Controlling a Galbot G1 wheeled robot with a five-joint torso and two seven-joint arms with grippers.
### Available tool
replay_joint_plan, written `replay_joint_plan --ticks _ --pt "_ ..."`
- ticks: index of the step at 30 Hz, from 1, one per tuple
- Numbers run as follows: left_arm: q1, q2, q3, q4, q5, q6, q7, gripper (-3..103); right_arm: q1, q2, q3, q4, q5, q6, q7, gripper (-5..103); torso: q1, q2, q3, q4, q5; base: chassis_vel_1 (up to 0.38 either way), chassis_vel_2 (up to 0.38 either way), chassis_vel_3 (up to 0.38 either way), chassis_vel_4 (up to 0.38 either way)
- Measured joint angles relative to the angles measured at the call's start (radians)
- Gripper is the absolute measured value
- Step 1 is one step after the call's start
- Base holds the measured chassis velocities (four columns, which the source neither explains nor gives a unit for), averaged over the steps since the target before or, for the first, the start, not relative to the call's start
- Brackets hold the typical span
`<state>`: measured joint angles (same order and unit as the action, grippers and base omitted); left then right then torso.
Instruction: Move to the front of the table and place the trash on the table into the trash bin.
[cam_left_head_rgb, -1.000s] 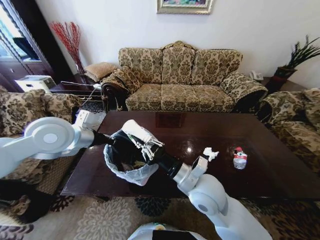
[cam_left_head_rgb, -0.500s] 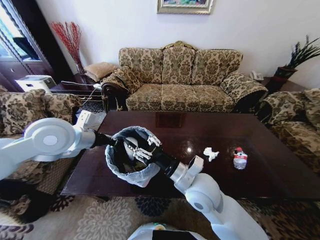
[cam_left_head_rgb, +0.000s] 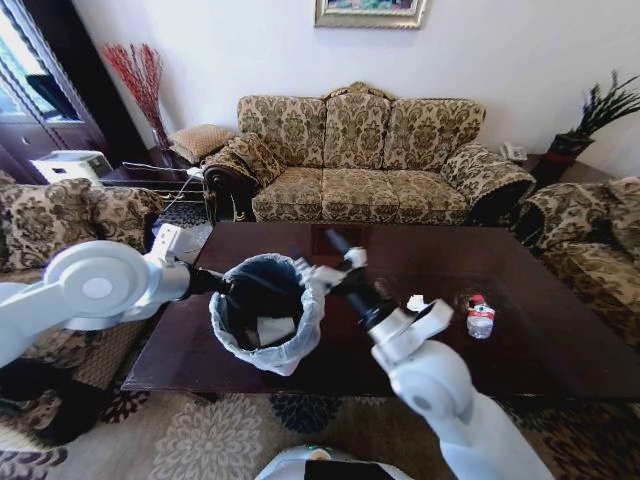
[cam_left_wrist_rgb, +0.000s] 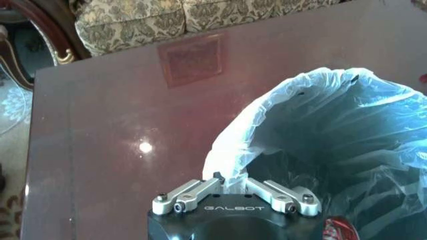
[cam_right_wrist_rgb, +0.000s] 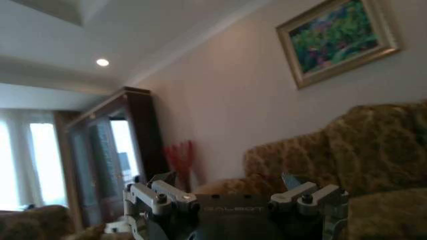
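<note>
Left claw (cam_left_wrist_rgb: 235, 186) pinching crinkly bag-lined round trash bin (cam_left_head_rgb: 265, 312), right claw (cam_right_wrist_rgb: 227, 180) spread, empty

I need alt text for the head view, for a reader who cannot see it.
The left gripper holds the rim of the trash bin over the table, while the open right gripper is raised beside the bin. A white tissue and a red-capped bottle lie on the table.

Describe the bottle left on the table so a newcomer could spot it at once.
On the dark table before the sofa, look toward its right side. The small clear bottle stands there, right of a crumpled white tissue; its red cap sets it apart.
</note>
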<state>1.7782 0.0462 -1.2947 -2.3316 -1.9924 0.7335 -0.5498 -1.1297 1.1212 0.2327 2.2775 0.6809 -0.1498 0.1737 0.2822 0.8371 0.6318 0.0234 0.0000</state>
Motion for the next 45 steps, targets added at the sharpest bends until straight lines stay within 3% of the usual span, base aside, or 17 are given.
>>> replay_joint_plan --ticks 3,7,12,28,33,36,38,42,45 --pt "0.004 -0.017 0.015 -0.009 0.088 0.001 0.024 0 -0.064 0.012 0.168 -0.187 -0.079 0.086 -0.001 100 0.0 0.0 0.0 0.0 0.0004 0.0 0.0 0.0 0.0" --pt "0.009 -0.031 0.02 -0.017 0.124 0.001 0.036 0 -0.151 0.019 0.225 -0.288 -0.045 0.098 0.002 100 0.0 0.0 0.0 -0.0003 0.0 0.0 0.0 0.0 0.0" --pt "0.009 -0.038 0.02 -0.018 0.145 0.002 0.041 0 -0.206 0.049 0.236 -0.405 -0.063 0.165 -0.02 100 0.0 0.0 0.0 0.0002 0.0002 0.0 0.0 0.0 0.0" --pt "0.02 -0.069 0.018 -0.027 0.171 0.002 0.062 0 -0.158 0.088 0.245 -0.574 -0.071 0.147 0.061 100 0.0 0.0 0.0 -0.0003 0.0001 -0.038 -0.042 0.042 0.03" --pt "0.022 -0.074 0.018 -0.034 0.174 0.002 0.068 0 -0.104 0.085 0.219 -0.641 0.012 0.127 0.067 101 0.0 0.0 0.0 0.0005 -0.0003 0.0 0.0 0.0 0.0" --pt "0.026 -0.079 0.018 -0.035 0.174 0.002 0.068 0 -0.091 0.087 0.218 -0.654 0.031 0.107 0.063 98 0.0 0.0 0.0 -0.0001 0.0002 0.0 0.0 0.0 0.0" --pt "0.027 -0.084 0.018 -0.036 0.174 0.002 0.068 0 -0.087 0.088 0.216 -0.656 0.035 0.095 0.063 84 0.0 0.0 0.0 -0.0002 0.0001 0.0 0.0 0.0 0.0" --pt "0.027 -0.085 0.018 -0.036 0.174 0.002 0.068 0 -0.085 0.088 0.214 -0.655 0.035 0.089 0.063 73 0.0 0.0 0.0 0.0 -0.0001 0.0 0.0 0.0 0.0" --pt "0.026 -0.094 0.018 -0.039 0.174 0.002 0.068 0 -0.086 0.086 0.205 -0.646 0.033 0.086 0.064 57 0.0 0.0 0.0 0.0 0.0 0.0 0.0 0.0 0.0"
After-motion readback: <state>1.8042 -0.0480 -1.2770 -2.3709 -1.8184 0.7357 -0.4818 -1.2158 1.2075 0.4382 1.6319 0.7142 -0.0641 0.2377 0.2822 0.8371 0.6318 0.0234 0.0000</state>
